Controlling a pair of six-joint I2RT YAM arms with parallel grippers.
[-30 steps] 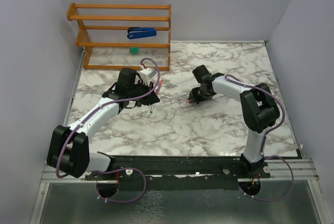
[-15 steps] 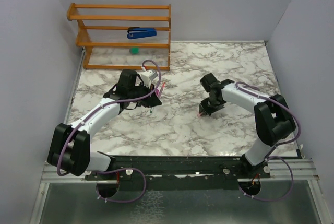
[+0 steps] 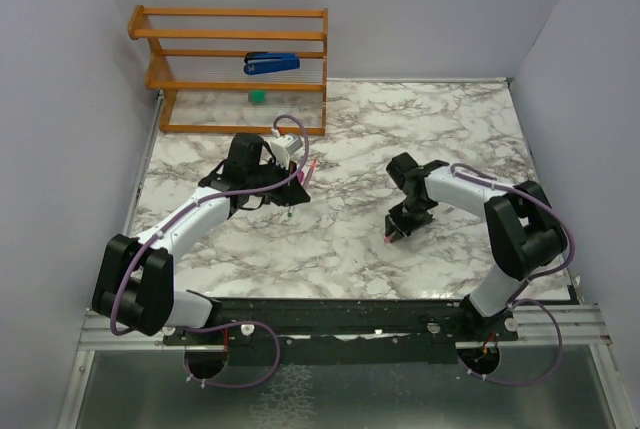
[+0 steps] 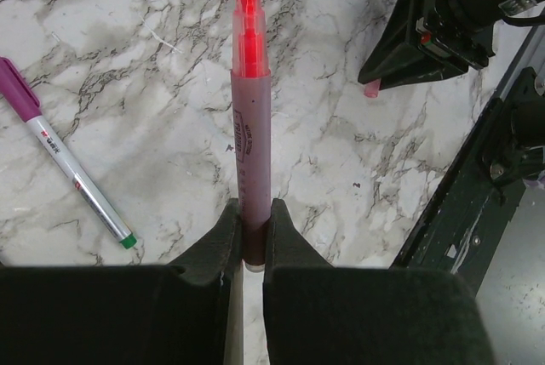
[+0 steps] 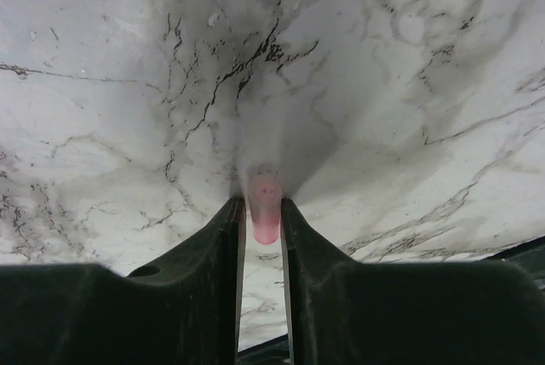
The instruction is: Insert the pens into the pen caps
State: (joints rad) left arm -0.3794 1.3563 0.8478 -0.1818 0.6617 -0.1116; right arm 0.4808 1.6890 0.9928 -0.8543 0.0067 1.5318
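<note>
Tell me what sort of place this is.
Probably a lab test cell for robot trials: a marble-patterned table closed in by plain walls, two arms bolted to a rail at the near edge, and a small wooden rack at the back.

overhead view faces the marble table (image 3: 340, 239); both wrist views hover close above it.

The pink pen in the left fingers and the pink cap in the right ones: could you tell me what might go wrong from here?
1. The pink cap sits between the right fingers only near their tips, low over the marble table; it could slip out.
2. The left fingers pinch the pink pen only at its rear end, so its long free length could tilt when pressed into the cap.
3. The purple-capped pen lies close by and could be knocked.
</note>
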